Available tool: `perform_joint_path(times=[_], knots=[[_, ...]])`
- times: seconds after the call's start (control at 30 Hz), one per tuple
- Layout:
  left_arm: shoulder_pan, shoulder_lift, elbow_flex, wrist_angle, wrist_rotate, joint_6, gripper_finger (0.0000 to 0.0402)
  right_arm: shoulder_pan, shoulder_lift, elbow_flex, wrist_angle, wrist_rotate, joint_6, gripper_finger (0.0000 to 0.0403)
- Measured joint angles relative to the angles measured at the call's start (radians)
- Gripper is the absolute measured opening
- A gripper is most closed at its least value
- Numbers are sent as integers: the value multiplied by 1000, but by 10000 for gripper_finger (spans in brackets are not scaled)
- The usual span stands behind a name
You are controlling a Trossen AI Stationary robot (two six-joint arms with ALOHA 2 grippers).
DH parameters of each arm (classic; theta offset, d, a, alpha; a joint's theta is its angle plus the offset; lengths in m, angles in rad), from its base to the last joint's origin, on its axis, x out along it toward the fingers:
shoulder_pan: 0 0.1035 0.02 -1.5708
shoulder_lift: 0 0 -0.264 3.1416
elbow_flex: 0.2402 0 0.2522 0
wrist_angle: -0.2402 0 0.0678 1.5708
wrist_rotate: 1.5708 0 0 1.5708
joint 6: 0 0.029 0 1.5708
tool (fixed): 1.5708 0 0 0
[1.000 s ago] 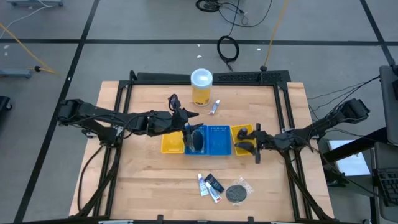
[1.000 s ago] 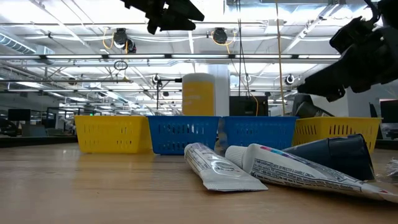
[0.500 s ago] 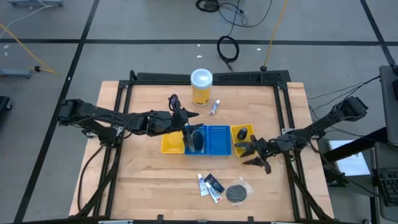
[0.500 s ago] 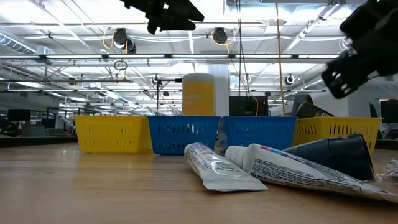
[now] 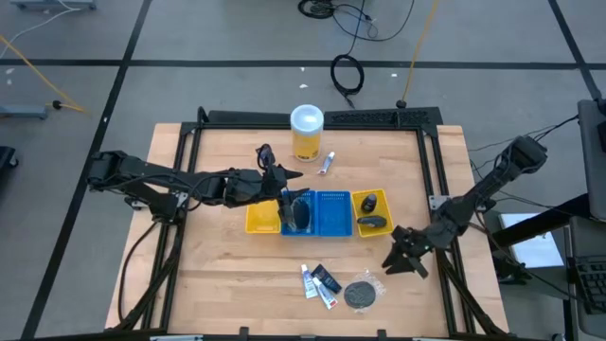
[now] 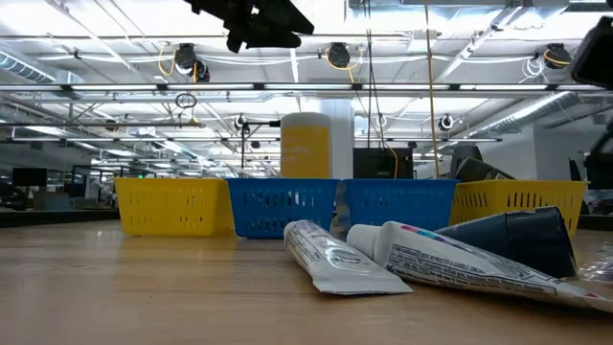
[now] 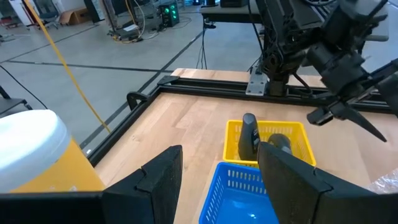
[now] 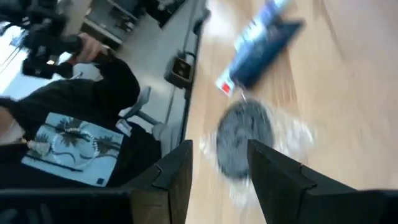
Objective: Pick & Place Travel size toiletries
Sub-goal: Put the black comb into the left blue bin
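Near the table's near edge lie two white tubes point(image 5: 309, 281) point(image 5: 328, 297), a dark tube point(image 5: 325, 277) and a black disc in clear wrap point(image 5: 360, 294). All of them lie flat on the wood, and the tubes point(image 6: 450, 264) show close up in the low view. Two dark oval pieces point(image 5: 371, 210) lie in the right yellow tray point(image 5: 358, 227). A dark item point(image 5: 300, 214) lies in the blue tray point(image 5: 331, 216). A small white tube point(image 5: 329, 162) lies by the canister. My right gripper point(image 5: 402, 258) is open, just right of the disc point(image 8: 244, 134). My left gripper point(image 5: 284, 182) hovers open over the trays.
A tall yellow canister with a white lid point(image 5: 306, 133) stands toward the far edge. A left yellow tray point(image 5: 258, 222) adjoins the blue one. A dark frame point(image 5: 312, 117) runs around the tabletop. A person point(image 8: 81, 130) stands beyond the table's near edge. Bare wood lies left of the tubes.
My right gripper has swung away from the right yellow tray toward the table's near edge, still moving near the wrapped disc, and it has turned on the way. The two dark oval pieces stay in that tray. My left arm has kept still.
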Motion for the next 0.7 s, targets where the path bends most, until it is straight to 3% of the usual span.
perform_joint_path(times=[0.27, 0.7], knots=[[0, 0, 0, 1, 0, -8, 207, 90, 33, 1, -54, 16, 259, 144], [0, 0, 0, 1, 0, -10, 207, 136, 290, 3, 87, 11, 457, 144]])
